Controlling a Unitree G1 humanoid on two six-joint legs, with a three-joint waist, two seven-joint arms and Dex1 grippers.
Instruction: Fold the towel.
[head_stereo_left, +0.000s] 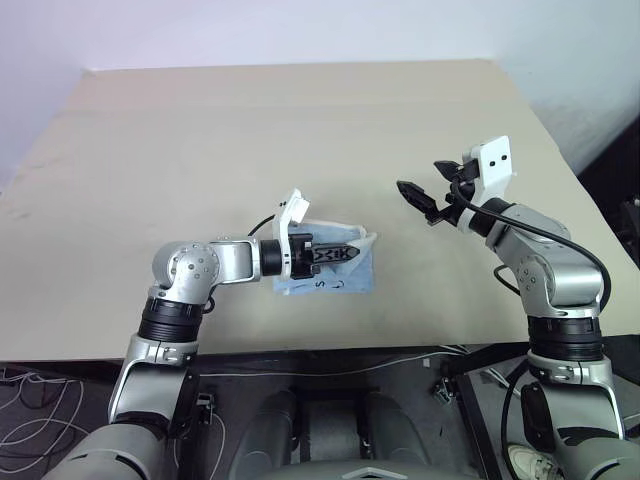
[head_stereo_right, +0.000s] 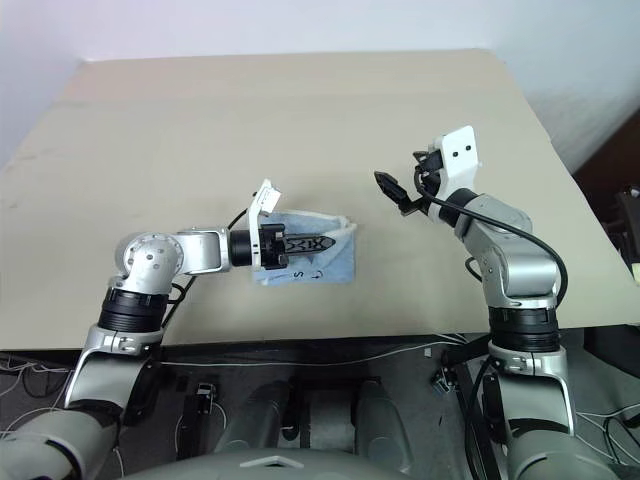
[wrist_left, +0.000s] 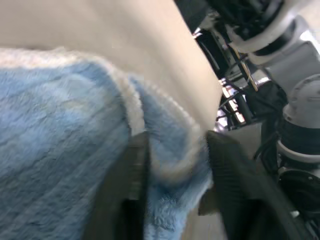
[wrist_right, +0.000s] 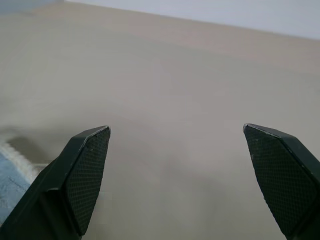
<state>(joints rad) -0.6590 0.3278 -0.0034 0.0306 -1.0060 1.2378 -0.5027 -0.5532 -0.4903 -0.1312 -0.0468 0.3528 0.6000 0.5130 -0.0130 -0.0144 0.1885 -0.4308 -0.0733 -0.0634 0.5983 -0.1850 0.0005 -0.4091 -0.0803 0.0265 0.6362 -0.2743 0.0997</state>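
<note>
The towel (head_stereo_left: 345, 281), light blue terry with a whitish stitched edge, lies bunched in a small folded pile on the table, near its front edge. My left gripper (head_stereo_left: 357, 250) lies level over the pile, pointing right. In the left wrist view its black fingers (wrist_left: 131, 170) stand apart, with a fold of the towel (wrist_left: 60, 125) and its pale edge between them. My right gripper (head_stereo_left: 422, 178) hovers open to the right of the towel, apart from it, nothing between its fingers (wrist_right: 87, 165). A corner of the towel (wrist_right: 9, 172) shows beside one of them.
The beige table (head_stereo_left: 300, 130) stretches wide behind and to both sides of the towel. Its front edge runs just below the towel, with cables on the floor beneath. A pale wall stands beyond the far edge.
</note>
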